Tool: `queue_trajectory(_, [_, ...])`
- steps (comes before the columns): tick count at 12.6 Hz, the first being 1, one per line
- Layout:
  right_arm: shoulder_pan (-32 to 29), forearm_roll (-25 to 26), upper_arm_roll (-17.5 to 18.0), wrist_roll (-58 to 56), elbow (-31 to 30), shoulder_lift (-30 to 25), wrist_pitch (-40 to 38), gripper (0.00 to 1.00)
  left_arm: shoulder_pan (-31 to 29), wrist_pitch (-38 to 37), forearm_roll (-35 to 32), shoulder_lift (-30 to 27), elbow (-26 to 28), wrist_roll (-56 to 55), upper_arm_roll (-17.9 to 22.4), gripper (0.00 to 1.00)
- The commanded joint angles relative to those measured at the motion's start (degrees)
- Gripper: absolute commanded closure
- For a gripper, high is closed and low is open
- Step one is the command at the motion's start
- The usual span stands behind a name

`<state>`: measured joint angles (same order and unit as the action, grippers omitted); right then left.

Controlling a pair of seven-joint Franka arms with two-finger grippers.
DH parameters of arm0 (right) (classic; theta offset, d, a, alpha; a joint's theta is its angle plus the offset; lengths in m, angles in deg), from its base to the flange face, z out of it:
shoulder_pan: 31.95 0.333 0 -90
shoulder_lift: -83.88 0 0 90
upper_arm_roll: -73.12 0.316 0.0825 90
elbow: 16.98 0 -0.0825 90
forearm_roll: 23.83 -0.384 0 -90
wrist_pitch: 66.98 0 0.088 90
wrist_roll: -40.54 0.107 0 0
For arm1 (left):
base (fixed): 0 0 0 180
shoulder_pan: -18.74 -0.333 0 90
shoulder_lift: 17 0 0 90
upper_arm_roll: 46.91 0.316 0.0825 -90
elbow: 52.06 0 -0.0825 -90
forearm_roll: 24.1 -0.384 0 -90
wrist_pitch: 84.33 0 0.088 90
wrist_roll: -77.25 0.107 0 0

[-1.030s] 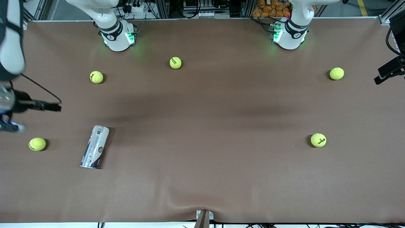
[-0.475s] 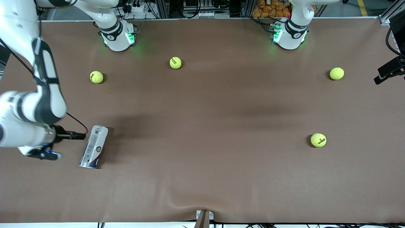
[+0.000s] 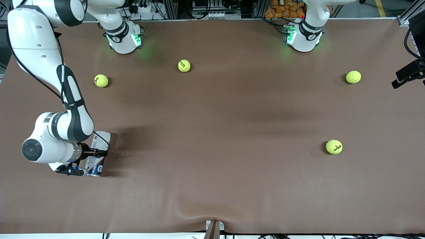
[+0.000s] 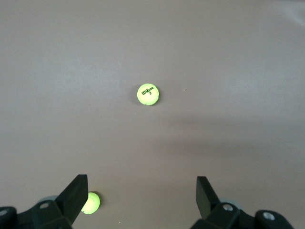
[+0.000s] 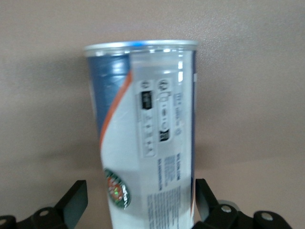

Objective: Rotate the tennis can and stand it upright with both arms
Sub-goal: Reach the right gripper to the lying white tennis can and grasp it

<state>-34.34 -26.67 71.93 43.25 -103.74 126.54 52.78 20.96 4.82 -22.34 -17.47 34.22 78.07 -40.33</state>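
The tennis can (image 3: pixel 96 165) lies on its side near the right arm's end of the table, with a white and navy label and a silvery rim (image 5: pixel 141 46). The right arm reaches down over it, and its wrist (image 3: pixel 56 147) hides the can's middle. In the right wrist view the right gripper (image 5: pixel 138 200) is open. Its dark fingers (image 5: pixel 75 199) stand on either side of the can (image 5: pixel 143 129) without closing on it. The left gripper (image 4: pixel 141 195) is open and holds nothing, high over bare table. The left arm's base (image 3: pixel 303 36) and gripper show in the front view.
Yellow-green tennis balls lie scattered on the brown table: two near the bases (image 3: pixel 101 80) (image 3: pixel 184 65), one toward the left arm's end (image 3: pixel 353 77), and one nearer the camera (image 3: pixel 334 146). The left wrist view shows two balls (image 4: pixel 147 94) (image 4: pixel 89 202).
The right arm has swung in from the table's end and come down over the can, with its fingers now astride it. It now hides the ball beside the can. The left arm has not moved.
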Motion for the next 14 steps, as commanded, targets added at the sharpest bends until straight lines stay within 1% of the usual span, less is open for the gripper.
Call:
queue_trajectory(1, [-0.25, -0.51, 0.05, -0.07, 0.89, 1.02, -0.05, 0.00, -0.11, -0.74, 0.87, 0.21, -0.58, -0.48, -0.07, 0.00])
queue_trajectory(3, [-0.07, -0.33, 0.05, -2.17, -0.07, 1.20, 0.04, 0.00, -0.20, -0.74, 0.87, 0.13, -0.58, -0.48, -0.07, 0.00])
queue_trajectory(7, [0.37, -0.33, 0.14, -3.15, -4.73, 1.20, 3.99, 0.00, -0.20, -0.74, 0.87, 0.13, -0.49, -0.48, -0.07, 0.00])
queue_trajectory(14, [0.37, -0.50, 0.14, -3.15, -4.29, 0.94, 4.26, 0.00, -0.20, -0.74, 0.96, 0.13, -0.58, -0.48, -0.08, 0.00])
